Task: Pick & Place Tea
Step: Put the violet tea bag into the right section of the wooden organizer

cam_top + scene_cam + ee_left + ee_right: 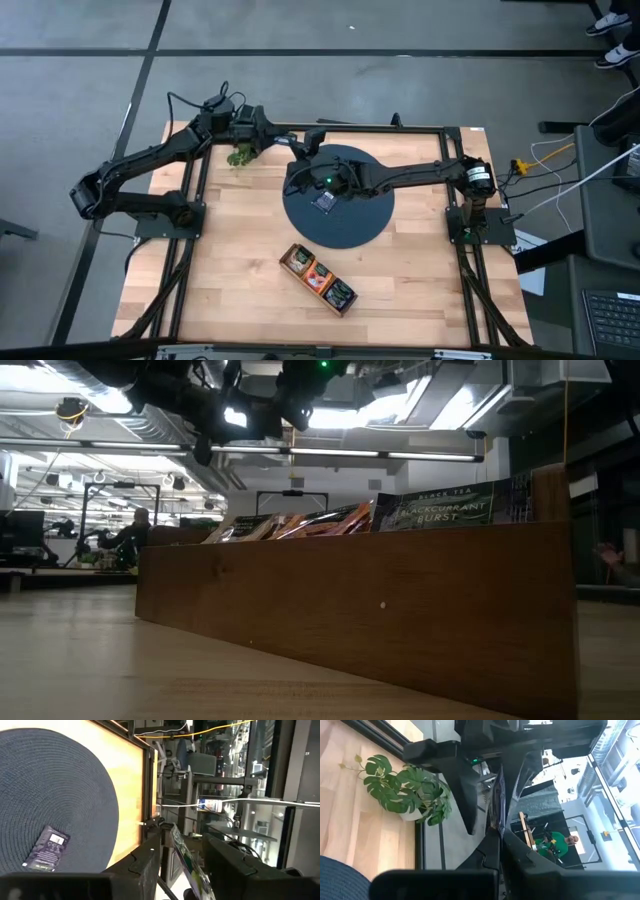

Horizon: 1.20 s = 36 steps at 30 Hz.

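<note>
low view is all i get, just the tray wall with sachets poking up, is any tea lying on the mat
Observer: Yes, one dark sachet lies flat on the round mat.
Operator: where are the hands
Observer: They meet above the mat; the right hand is shut on a second sachet.
Operator: and the left one
Observer: The left hand is open, its fingers straddling that second sachet.
</note>
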Motion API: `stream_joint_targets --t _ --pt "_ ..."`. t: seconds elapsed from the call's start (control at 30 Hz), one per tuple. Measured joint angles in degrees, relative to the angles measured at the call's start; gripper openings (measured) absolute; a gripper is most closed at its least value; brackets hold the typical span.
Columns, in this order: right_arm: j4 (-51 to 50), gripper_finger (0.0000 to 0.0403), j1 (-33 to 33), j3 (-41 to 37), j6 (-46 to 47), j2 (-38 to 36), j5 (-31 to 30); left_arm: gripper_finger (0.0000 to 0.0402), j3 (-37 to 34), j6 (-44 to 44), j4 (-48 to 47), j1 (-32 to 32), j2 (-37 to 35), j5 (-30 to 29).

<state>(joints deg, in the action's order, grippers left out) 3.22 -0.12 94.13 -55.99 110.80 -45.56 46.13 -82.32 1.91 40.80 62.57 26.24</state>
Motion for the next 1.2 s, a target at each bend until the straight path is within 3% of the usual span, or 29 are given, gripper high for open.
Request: stream_joint_targets --t 0.4,0.6,0.8,0.93,1.2 --pt "-0.57 0.0006 0.00 -0.04 0.00 0.02 0.11 0.0008 0.00 2.11 0.06 0.00 0.00 -0.82" --pt "-0.93 0.0022 0.00 -0.04 6.17 0.02 0.26 0.0004 0.00 3.60 0.07 0.00 0.00 -0.79" --pt "-2.74 0.0073 0.74 -0.04 14.94 0.02 1.36 0.0003 -0.02 5.13 0.07 0.00 0.00 -0.73" --pt "-6.89 0.0108 1.23 -0.09 26.16 -0.64 6.80 0.0003 -0.04 7.02 0.03 0.02 0.00 -0.72" --pt "-18.86 0.0157 -1.48 -0.09 56.75 -6.27 28.96 0.0003 -0.06 16.17 -0.04 -0.36 0.00 0.74"
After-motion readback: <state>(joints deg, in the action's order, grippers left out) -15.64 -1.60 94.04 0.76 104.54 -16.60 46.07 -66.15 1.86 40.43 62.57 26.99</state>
